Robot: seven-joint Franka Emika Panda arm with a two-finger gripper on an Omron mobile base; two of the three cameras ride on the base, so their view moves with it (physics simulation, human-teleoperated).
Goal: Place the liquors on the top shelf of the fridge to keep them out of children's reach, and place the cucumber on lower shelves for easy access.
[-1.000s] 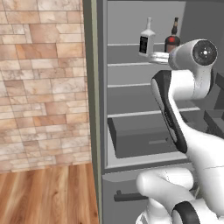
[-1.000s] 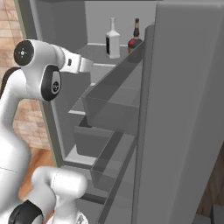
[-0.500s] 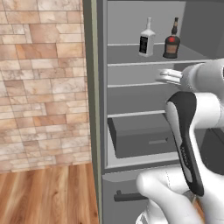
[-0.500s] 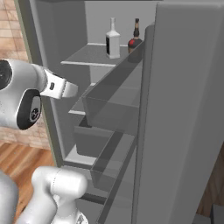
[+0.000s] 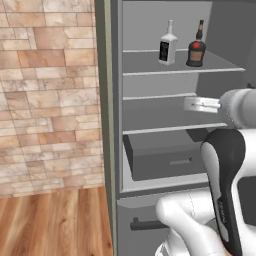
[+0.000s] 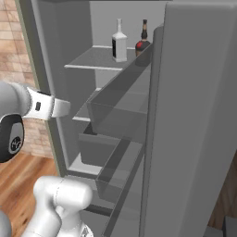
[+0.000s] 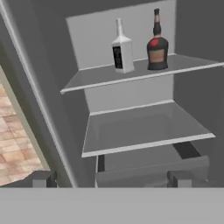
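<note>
Both liquors are up on the top shelf (image 7: 183, 64): the clear bottle (image 7: 122, 49) on the left and the dark bottle (image 7: 157, 43) just beside it at three o'clock, upright, apart from each other and set back from the pale front edge. High up is the whole point, out of small hands' reach, so that half of the job looks done.

The claw (image 7: 111, 178) hangs outside the fridge (image 5: 108, 125), fingers spread as wide as they go and gripping nothing; from the hand view its two dark tips frame the drawer (image 5: 165, 155) at six o'clock. In the left base view the hand sits at about three o'clock, level with the lower shelves (image 7: 144, 131), which lie bare and ready.

The cucumber is the open question, I can't spot it anywhere inside, nor in the claw. My read: fetching it is the next step, and with an empty, wide-open claw the arm is set up for exactly that. Watch the open door (image 6: 194, 115) on the right; its trays (image 6: 120, 111) jut in close to the arm's path.
</note>
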